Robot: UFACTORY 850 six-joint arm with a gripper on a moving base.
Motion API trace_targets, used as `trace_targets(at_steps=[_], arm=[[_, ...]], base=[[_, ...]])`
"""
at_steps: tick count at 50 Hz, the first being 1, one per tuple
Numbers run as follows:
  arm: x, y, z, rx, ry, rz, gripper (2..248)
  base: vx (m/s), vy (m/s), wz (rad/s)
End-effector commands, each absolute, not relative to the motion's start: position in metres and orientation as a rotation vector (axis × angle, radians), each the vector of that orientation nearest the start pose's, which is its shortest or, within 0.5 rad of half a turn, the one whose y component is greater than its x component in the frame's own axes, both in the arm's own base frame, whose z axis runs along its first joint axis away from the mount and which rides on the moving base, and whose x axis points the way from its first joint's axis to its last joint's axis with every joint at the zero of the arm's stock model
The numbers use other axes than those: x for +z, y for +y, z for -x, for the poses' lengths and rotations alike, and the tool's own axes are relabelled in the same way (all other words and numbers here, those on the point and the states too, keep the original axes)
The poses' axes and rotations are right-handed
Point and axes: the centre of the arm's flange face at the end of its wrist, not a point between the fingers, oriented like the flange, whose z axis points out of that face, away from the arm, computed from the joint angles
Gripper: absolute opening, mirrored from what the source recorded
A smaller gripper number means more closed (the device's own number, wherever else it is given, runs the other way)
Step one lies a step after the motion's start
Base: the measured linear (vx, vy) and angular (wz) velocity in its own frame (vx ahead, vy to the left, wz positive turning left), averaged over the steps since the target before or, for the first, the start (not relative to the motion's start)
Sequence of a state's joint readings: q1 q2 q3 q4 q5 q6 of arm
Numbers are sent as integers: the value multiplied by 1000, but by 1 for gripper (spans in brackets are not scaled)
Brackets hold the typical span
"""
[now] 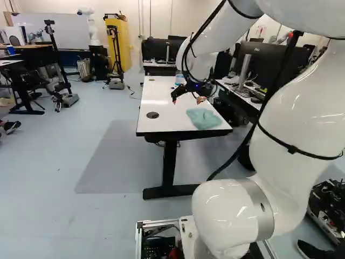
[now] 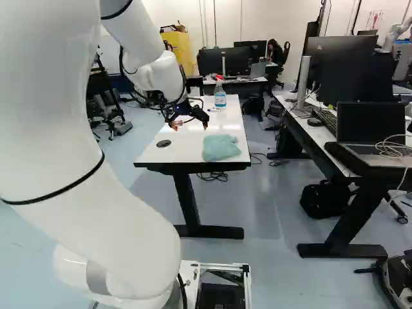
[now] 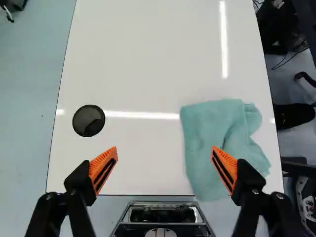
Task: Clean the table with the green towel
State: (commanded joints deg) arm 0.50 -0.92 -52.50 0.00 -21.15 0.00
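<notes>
gripper [image 2: 192,123] open, fingers wide apart, orange pads [image 3: 103,169] facing each other, nothing between them, hanging above the white table [image 3: 143,64] and pointing down at it. green towel [image 3: 217,143] lies on the table below the gripper, off toward its right, on the base side; the right finger overlaps it in the wrist view, no contact, well above it. towel is spread loosely, folded and rumpled on the side away from the fingers, one end reaching the table edge nearest the base. black round disc [image 3: 89,120] set in the tabletop, ahead of the left finger, well apart from the towel. spray bottle [image 2: 220,96] stands upright on the table, farther out than the gripper and to its right, pen [image 2: 214,109] lying between the two. off to the right of the gripper, past the table, is a side desk [image 2: 317,132] with a big monitor [image 2: 347,71] and an open laptop [image 2: 371,122]; black bag [image 2: 324,199] on the floor beneath. another robot [image 1: 90,27] far beyond the gripper, to its left.
</notes>
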Motion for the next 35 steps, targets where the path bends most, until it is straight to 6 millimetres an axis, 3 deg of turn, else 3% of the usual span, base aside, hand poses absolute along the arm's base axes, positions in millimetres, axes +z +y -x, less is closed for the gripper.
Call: trace_targets(at_steps=[35], arm=[[520,5,-472,-875,-17,3014,247]], base=[[0,0,0]])
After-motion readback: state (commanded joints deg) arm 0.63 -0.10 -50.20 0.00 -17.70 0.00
